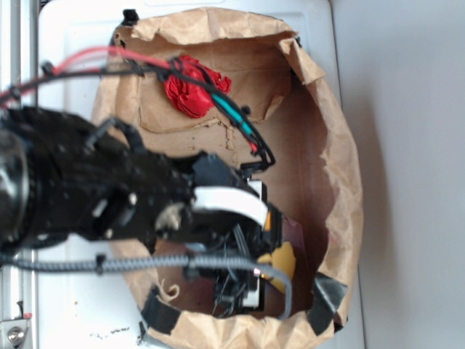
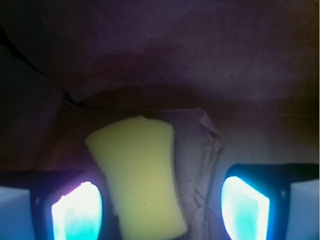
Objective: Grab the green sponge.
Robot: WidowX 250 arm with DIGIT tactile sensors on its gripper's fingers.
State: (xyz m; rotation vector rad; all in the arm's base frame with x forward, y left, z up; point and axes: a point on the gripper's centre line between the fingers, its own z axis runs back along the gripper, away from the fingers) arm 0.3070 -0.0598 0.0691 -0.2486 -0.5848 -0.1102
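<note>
In the wrist view the gripper [image 2: 160, 207] stands wide open, its two glowing pads at the lower left and lower right of the frame, and it holds nothing yet. The green sponge [image 2: 140, 175], which looks pale yellow here, lies between them in the lower centre, closer to the left pad [image 2: 77, 212] than to the right one; whether that pad touches it cannot be told. The gripper seems placed this way to straddle the sponge, so that closing would likely catch it across its narrower width. Beside the sponge on the right lies a crumpled fold of brown paper [image 2: 200, 160], which could be pinched along with it. In the exterior view the sponge [image 1: 282, 258] shows only as a yellow patch at the lower centre, mostly hidden under the black arm [image 1: 109, 189]. It sits inside an opened brown paper bag [image 1: 341, 167] resting on a white desk [image 1: 80, 36]. A crumpled red paper ball [image 1: 190, 89] lies at the upper left of the bag, well apart from the sponge and out of the way. The bag's raised walls close in around the gripper.
</note>
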